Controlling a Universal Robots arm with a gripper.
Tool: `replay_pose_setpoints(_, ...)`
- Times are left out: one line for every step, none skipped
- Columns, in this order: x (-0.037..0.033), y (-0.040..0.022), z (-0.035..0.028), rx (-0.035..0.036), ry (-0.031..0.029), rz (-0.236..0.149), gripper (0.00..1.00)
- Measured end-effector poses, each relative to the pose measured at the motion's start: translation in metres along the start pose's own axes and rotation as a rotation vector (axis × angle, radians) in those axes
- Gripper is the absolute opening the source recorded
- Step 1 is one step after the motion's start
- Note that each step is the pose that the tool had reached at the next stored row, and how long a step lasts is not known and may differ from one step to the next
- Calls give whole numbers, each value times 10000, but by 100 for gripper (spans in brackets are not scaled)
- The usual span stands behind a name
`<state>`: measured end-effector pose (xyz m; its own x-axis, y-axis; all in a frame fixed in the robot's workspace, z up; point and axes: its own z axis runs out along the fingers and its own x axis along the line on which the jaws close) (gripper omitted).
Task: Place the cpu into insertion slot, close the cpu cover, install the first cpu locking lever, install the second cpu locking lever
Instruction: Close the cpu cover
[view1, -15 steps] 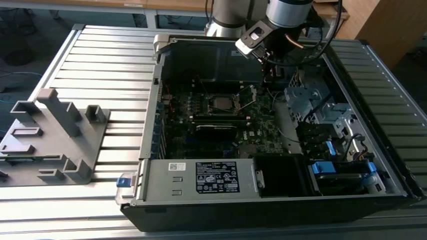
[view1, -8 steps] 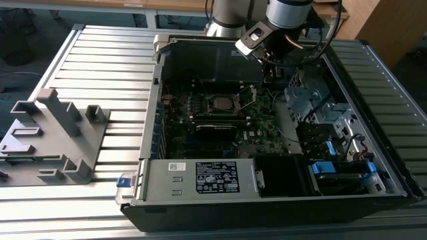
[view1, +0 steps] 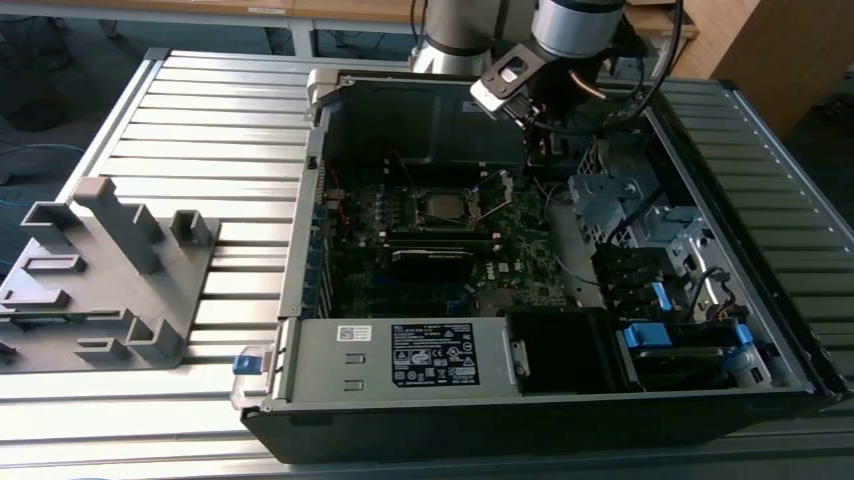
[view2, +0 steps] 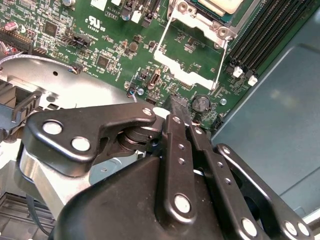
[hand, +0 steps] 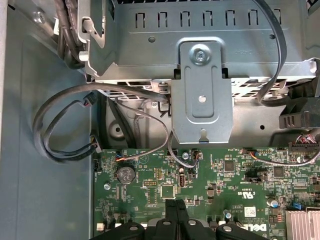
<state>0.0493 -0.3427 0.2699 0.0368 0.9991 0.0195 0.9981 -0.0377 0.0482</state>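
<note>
slatted table (view1: 200, 110), open case (view1: 441, 425). gripper (view2: 178, 106) is clamped together on nothing, low near the board's (view2: 100, 30) edge by the cover (view2: 187, 75); could snag a lever (view2: 223, 62) or scrape parts.

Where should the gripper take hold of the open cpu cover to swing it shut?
Probably the free end bar of the cpu cover, the strip nearest the gripper. The cover lies swung open with green board showing through its window, so that thin bar is its free edge; come from above, one finger through the window.
</note>
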Motion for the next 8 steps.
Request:
replay_pose_setpoints(0,0,1,1,-3,0,11)
replay_pose_setpoints(0,0,1,1,-5,0,11)
replay_pose_setpoints(0,0,3,0,-3,0,11)
replay_pose_setpoints(0,0,4,0,-3,0,11)
replay_pose_setpoints(0,0,4,1,-3,0,11)
replay_pose_setpoints(0,0,5,0,-3,0,11)
replay_pose_setpoints(0,0,7,0,0,0,11)
replay_pose_setpoints(0,0,8,0,-1,0,11)
